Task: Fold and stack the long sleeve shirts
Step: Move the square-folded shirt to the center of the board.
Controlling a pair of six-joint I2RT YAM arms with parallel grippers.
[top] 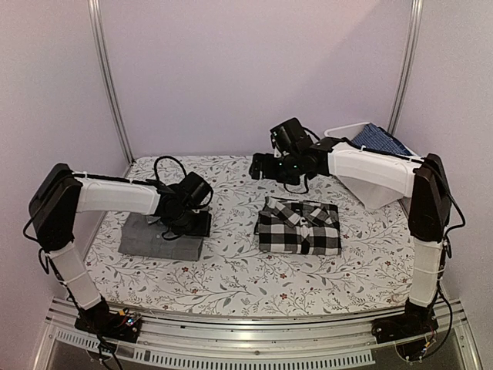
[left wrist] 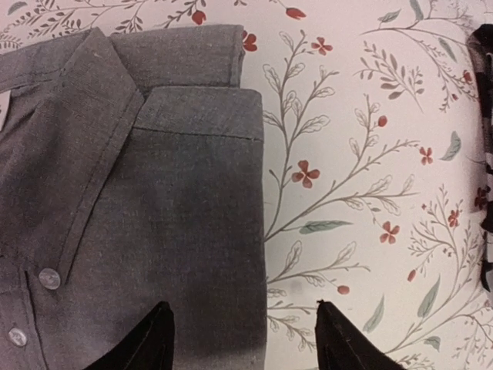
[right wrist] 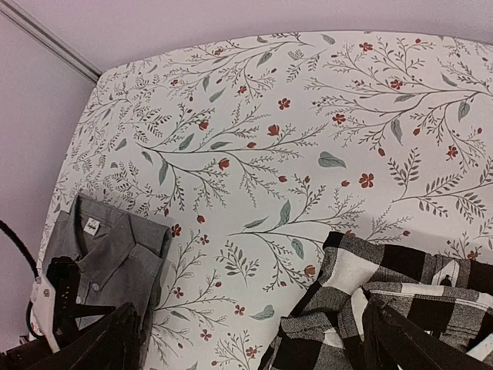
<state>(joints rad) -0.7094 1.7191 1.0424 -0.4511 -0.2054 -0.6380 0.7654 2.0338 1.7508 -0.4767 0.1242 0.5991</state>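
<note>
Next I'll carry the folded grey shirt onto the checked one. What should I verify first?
1. The plain grey cloth shirt is folded into a rectangle: ok.
2. The black-and-white checked cloth shirt is folded and lying flat: ok.
3. The left pincer straddles the grey shirt's edge nearest the checked one, one finger over cloth, one over the floral tablecloth: ok.
4. Cloth clamped by the left pincer: not ok, jaws apart.
5. The right pincer is open, holding nothing: ok.
</note>
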